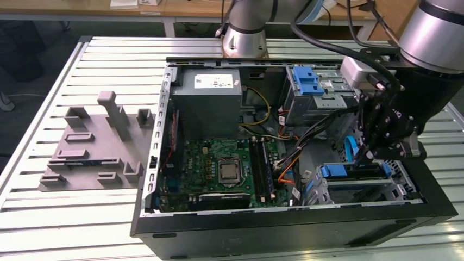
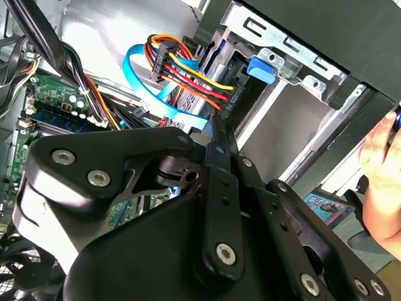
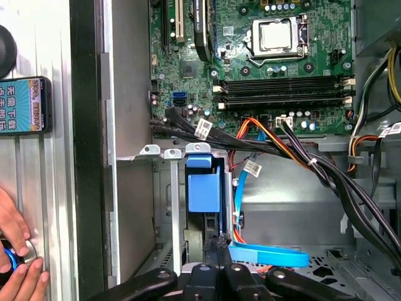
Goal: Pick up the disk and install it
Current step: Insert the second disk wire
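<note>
Gripper (image 3: 216,244), jaws pressed together and clasping nothing, meets the middle of the disk (image 3: 203,188) (blue carrier showing), seated edge-up in the drive bay (image 3: 160,152), near right of the computer case (image 1: 290,231), long axis running to both sides of the tips.

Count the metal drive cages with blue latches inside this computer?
2. One drive cage sits by the power supply box; the other lies below the gripper, on the exterior view's right. The arm may hide others.
</note>
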Robot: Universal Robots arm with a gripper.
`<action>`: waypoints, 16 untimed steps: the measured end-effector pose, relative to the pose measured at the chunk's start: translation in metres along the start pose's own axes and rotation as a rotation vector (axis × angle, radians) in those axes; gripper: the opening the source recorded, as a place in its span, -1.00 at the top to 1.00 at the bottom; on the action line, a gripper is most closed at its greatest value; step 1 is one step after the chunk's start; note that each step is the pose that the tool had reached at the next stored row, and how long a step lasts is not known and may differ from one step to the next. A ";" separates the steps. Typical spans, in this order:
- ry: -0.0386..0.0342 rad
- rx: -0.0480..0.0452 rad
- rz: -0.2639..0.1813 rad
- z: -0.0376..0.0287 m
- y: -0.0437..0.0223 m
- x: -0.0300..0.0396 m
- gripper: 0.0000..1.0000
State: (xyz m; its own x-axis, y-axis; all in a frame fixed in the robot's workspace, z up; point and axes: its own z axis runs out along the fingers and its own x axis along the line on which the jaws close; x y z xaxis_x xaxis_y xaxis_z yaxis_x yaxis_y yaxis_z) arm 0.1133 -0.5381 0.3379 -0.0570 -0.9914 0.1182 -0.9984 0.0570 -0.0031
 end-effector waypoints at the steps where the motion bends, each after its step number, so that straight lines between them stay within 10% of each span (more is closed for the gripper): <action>1: -0.0002 0.0000 0.000 0.0008 0.0000 0.0000 0.79; 16: -0.0059 -0.0008 0.000 0.0005 -0.0012 0.0000 0.79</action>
State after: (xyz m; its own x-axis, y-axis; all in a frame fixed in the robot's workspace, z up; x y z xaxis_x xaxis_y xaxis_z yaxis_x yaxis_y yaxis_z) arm 0.1145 -0.5382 0.3374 -0.0570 -0.9920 0.1123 -0.9984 0.0571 -0.0023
